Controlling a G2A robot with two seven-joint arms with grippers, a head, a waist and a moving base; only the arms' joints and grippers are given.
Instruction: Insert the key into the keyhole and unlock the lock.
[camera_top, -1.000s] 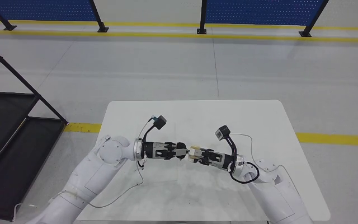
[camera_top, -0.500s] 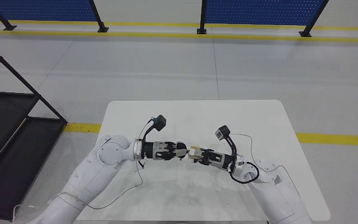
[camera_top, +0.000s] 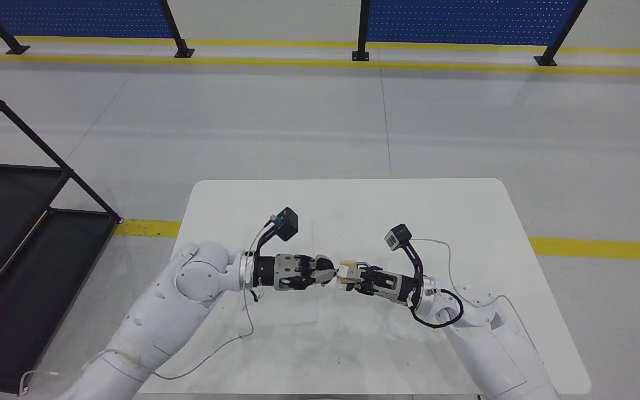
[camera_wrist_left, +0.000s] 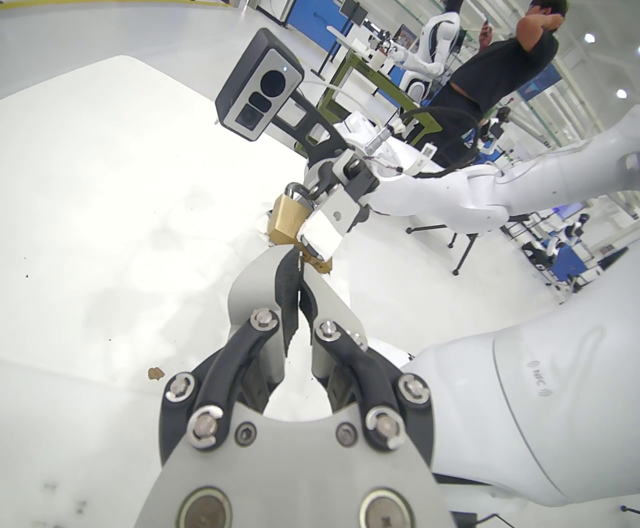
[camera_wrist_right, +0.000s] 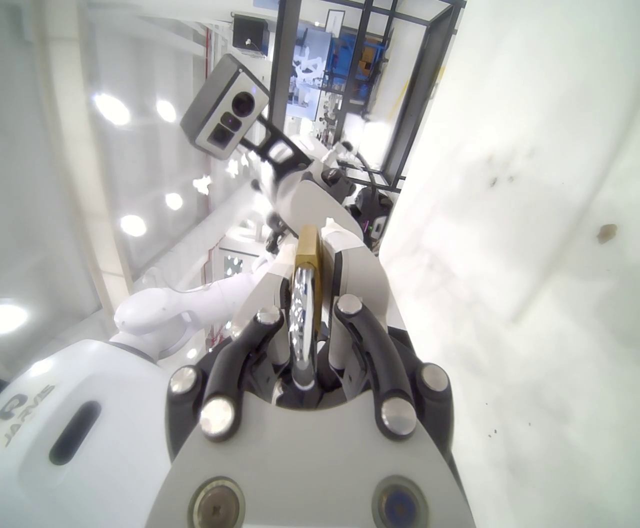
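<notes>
A brass padlock (camera_top: 349, 271) (camera_wrist_left: 285, 220) is held above the white table (camera_top: 420, 210), with my right gripper (camera_top: 356, 277) (camera_wrist_right: 310, 250) shut on its body. Its steel shackle (camera_wrist_right: 302, 310) points back toward the right wrist. My left gripper (camera_top: 329, 268) (camera_wrist_left: 299, 260) faces it from the other side, fingers shut, tips right at the padlock's bottom end. The key is pinched between the left pads and almost wholly hidden; whether it sits in the keyhole cannot be told.
A small brown crumb (camera_wrist_left: 156, 372) (camera_wrist_right: 606, 232) lies on the table near the grippers. A black rack (camera_top: 40, 230) stands on the floor to the left, and the table's edges are well away from both grippers.
The left arm has edged slightly toward the padlock and its wrist has turned a little. The right arm and padlock have stayed in place.
</notes>
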